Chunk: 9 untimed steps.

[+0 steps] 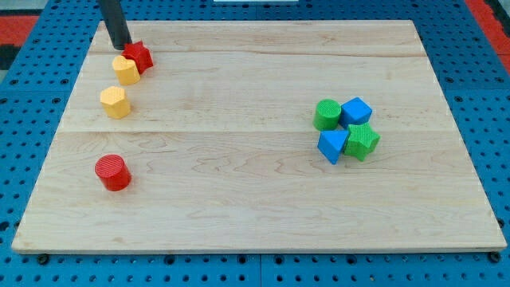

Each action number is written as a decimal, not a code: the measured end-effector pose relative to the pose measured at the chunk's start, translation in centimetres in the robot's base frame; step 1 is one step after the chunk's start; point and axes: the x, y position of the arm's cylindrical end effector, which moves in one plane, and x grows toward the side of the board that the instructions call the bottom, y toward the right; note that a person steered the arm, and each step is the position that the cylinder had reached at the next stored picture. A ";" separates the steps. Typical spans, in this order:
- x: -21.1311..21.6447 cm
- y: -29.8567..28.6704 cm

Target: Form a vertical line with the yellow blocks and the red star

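A red plastic cylinder (112,172) stands alone at eight o'clock on the pale wooden board (255,199). At three o'clock, four touch: green cylinder (327,114), blue cube (357,110), blue triangular block (331,146), green ridged block (362,140).

The desk (255,191) is seen to be made of pale wood, with fine grain and plank seams, its finish matt and smooth; beneath it a blue perforated board (24,104) is shown, looking like plastic or painted metal, dotted with regular holes; the rod ending in my tip (121,46), just beside the red star (139,56), is dark and matt; the yellow blocks (125,69) (115,102), red cylinder (112,172), green blocks (327,114) (362,141) and blue blocks (356,110) (332,146) appear as plastic, faintly ridged, with a dull sheen.
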 end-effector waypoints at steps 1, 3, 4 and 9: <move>2.2 0.1; -3.3 0.4; -3.6 4.8; 4.5 1.1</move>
